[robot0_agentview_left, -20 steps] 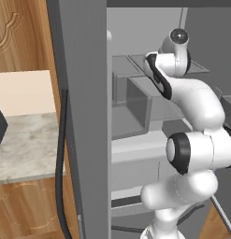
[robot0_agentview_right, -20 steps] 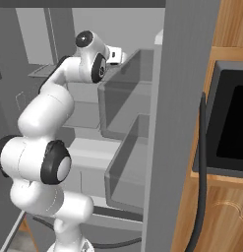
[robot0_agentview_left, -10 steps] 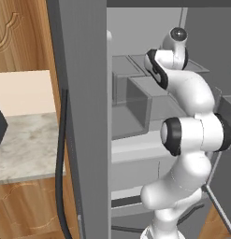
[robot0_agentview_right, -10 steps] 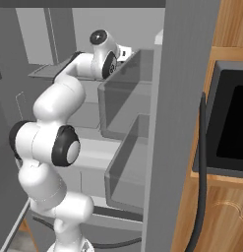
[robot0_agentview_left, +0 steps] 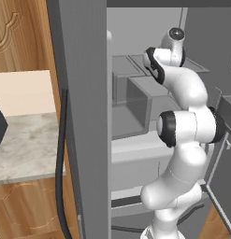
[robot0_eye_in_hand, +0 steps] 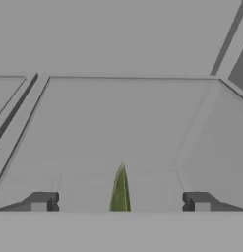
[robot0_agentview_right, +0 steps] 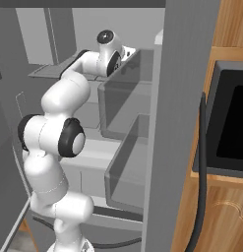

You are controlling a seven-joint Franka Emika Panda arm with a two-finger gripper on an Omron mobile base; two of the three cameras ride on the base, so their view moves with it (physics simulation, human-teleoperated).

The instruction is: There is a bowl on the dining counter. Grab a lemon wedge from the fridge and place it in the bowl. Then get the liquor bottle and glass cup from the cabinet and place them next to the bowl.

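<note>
A flat grey shelf [robot0_eye_in_hand: 128, 118] inside the fridge [robot0_agentview_left: 84, 93] carries the lemon wedge [robot0_eye_in_hand: 120, 189], a thin yellow-green sliver lying directly on it toward six o'clock in the hand view, its point aimed at twelve o'clock. The shelf runs back to a plain grey rear wall, with a side wall at three o'clock and a dark gap at nine o'clock. In the left base view, a marbled beige-grey surface [robot0_agentview_left: 23, 147] sits at nine o'clock of the fridge, over a brown wood base.
</note>
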